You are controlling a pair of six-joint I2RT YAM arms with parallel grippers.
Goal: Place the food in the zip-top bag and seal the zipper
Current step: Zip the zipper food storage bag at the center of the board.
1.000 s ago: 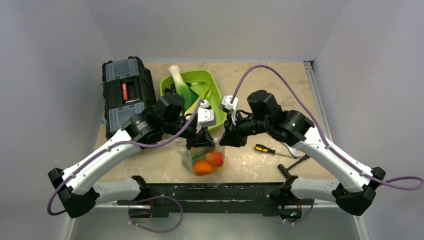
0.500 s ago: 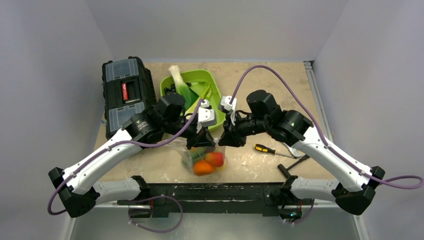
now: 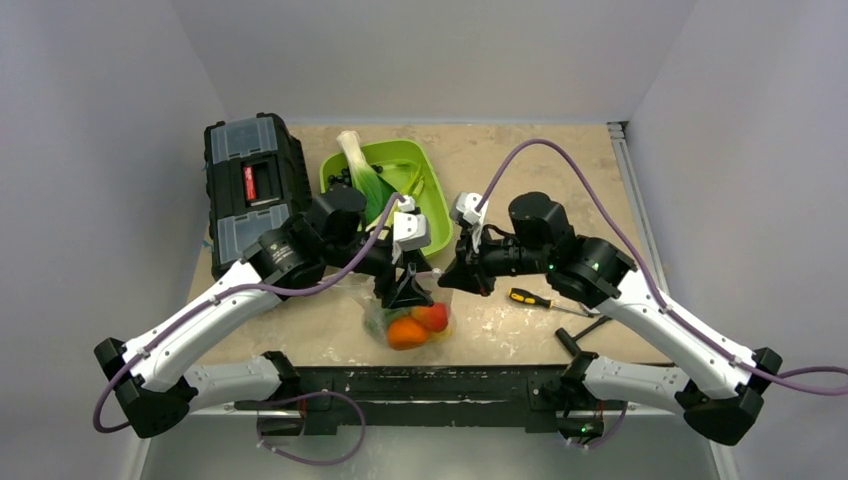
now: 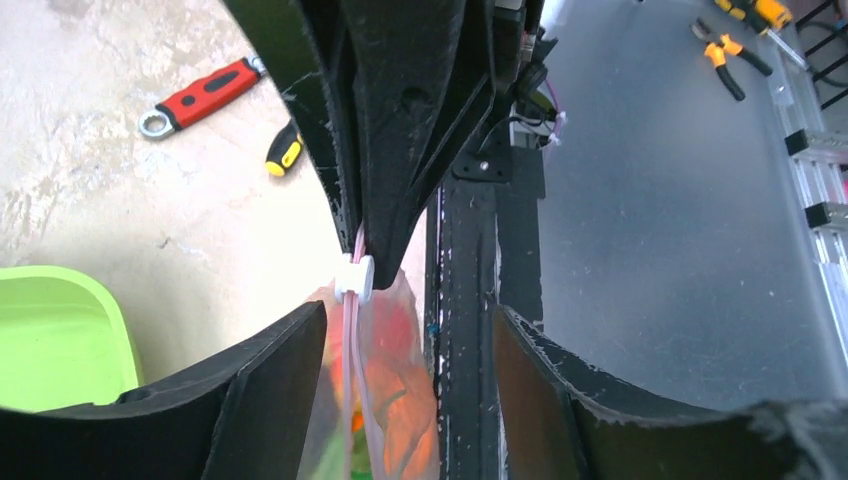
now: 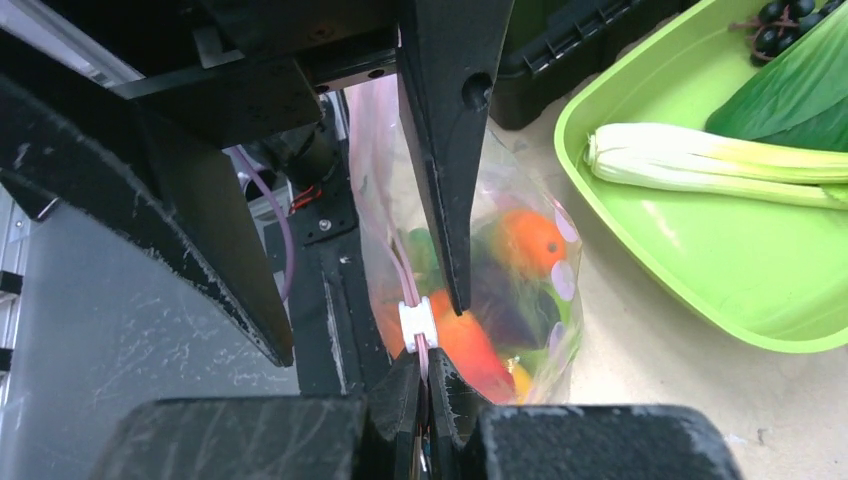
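The zip-top bag [image 3: 405, 318] hangs just above the table's front edge, with orange, red and green food [image 5: 528, 242] inside it. My right gripper [image 5: 425, 367] is shut on the pink zipper [image 5: 410, 285] just behind the white slider [image 5: 417, 325]. My left gripper [image 4: 410, 318] is open and straddles the bag's top. Its fingers [image 4: 270, 395] stand apart on either side of the zipper [image 4: 350, 340] and touch nothing. From above, the left gripper [image 3: 408, 292] and the right gripper [image 3: 447, 282] meet over the bag.
A green tray [image 3: 405, 160] holding a leek [image 5: 700, 165] and dark berries sits behind the bag. A black toolbox [image 3: 250, 185] stands at the back left. A screwdriver [image 3: 535, 300] lies to the right, a red wrench [image 4: 200, 95] beyond. The black frame rail [image 4: 465, 330] runs beside the bag.
My left gripper has opened and let go of the zipper. My right gripper has closed tighter on the strip, and the right arm has shifted a little to the right.
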